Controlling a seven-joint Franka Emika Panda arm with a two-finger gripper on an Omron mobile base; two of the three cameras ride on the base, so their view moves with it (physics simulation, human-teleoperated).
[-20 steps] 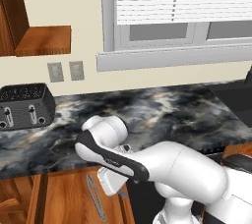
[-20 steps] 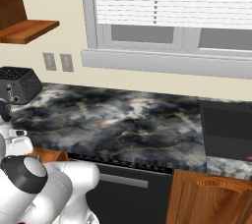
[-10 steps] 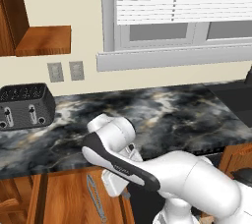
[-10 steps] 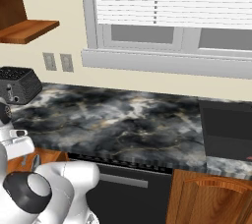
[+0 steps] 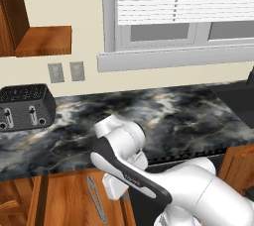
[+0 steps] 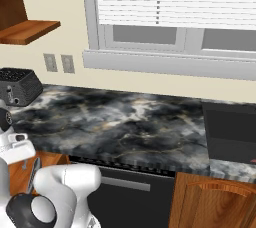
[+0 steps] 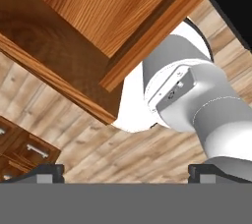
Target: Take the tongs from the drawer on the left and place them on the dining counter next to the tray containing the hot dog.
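The drawer (image 5: 64,201) stands pulled out under the marbled top at the lower left. The slim grey tongs (image 5: 96,200) lie inside it, pointing front to back, and show in the right base view as a grey strip, the tongs (image 6: 34,172). My white hand (image 5: 114,188) hangs just right of the tongs, over the drawer's right side. In the hand view my gripper (image 7: 125,176) is open, its fingertips (image 7: 45,173) far apart with nothing between them, looking past a drawer corner (image 7: 110,70) to the floor. The dining counter, the tray and the hot dog are out of view.
A black toaster (image 5: 25,106) sits at the left on the marbled countertop (image 5: 173,116). A dark sink (image 6: 231,131) lies at the right end. Below are a black dishwasher front (image 6: 131,197) and a wooden cabinet door (image 6: 215,207). My own arm (image 5: 149,185) crosses the drawer's right side.
My arm has swung a little down and to the right, carrying the hand lower beside the drawer. The jaws stay open and the tongs have not moved.
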